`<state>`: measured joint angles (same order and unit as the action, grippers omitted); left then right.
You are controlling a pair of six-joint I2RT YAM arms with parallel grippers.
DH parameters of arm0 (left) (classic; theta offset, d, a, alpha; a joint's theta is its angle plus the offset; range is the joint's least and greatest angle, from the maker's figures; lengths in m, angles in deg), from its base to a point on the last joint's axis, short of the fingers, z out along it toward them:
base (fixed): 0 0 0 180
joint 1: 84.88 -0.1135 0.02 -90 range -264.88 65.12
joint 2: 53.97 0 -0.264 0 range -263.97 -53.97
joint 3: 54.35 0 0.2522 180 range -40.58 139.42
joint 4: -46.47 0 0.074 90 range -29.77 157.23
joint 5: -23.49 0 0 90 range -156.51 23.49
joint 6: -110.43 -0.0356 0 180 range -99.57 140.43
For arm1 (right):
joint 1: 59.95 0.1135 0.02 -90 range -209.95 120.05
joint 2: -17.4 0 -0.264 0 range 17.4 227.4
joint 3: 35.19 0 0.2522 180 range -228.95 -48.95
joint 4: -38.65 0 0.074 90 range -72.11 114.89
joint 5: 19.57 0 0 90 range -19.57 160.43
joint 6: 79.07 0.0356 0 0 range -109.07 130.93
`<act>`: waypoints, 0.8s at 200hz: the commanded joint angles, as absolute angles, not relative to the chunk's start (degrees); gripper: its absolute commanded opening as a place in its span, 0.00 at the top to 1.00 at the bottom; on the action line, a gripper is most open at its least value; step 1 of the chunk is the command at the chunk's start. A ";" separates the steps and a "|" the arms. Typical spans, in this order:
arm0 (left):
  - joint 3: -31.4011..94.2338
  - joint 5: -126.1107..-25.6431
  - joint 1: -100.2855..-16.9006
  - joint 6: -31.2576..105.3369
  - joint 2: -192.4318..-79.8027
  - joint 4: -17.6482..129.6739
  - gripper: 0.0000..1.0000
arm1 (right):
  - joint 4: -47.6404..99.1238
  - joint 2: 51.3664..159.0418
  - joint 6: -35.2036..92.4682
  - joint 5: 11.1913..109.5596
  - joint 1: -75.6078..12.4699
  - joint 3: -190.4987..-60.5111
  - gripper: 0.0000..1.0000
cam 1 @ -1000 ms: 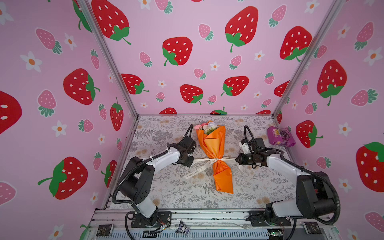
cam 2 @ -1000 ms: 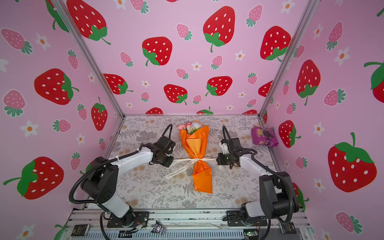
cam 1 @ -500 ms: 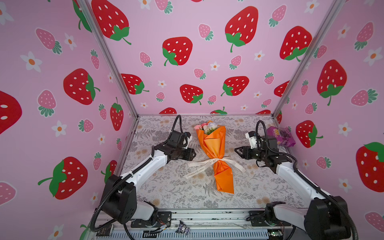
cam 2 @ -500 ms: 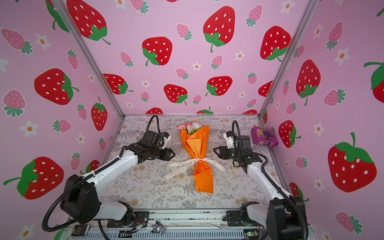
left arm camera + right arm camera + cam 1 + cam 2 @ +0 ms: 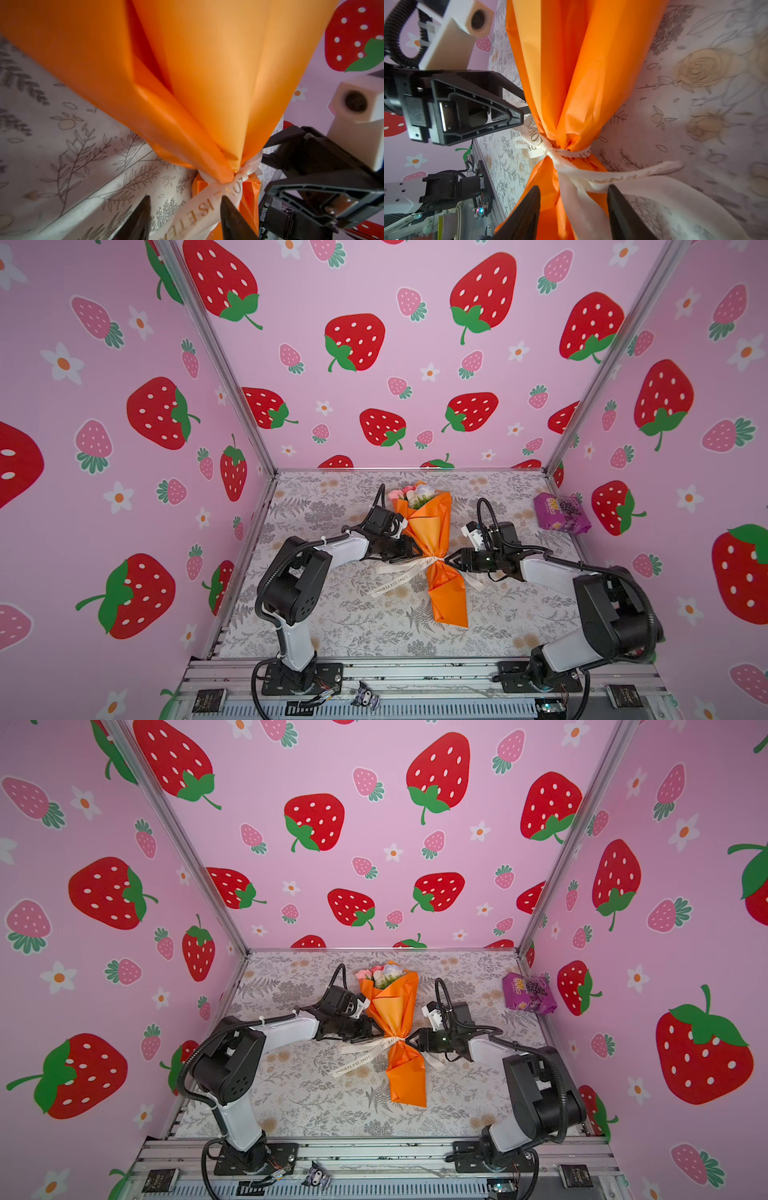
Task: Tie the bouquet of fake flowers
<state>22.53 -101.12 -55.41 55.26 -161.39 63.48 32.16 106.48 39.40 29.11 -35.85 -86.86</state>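
Bouquet of fake flowers is lying along the middle of the table, blooms pointing at the back wall, its orange paper cinched at the waist by a knotted cream ribbon. Left fingers are standing apart beside the knot, one ribbon tail running between them unpinched. Right fingers are gaping likewise on the opposite side, straddling the other tail and the paper, gripping nothing.
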 commanded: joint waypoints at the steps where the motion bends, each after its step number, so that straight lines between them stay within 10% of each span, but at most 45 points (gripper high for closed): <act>1: 25.68 -104.17 -55.96 58.88 -164.25 58.36 0.50 | 41.55 108.75 45.32 28.61 -33.39 -85.65 0.55; 160: 25.03 -101.63 -58.17 62.27 -164.56 57.89 0.62 | 44.89 112.94 48.98 37.71 -34.25 -88.86 0.68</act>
<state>26.86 -101.40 -58.32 59.59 -165.22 60.64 48.07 114.48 51.38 35.51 -32.51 -87.74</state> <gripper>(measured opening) 0.392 0.323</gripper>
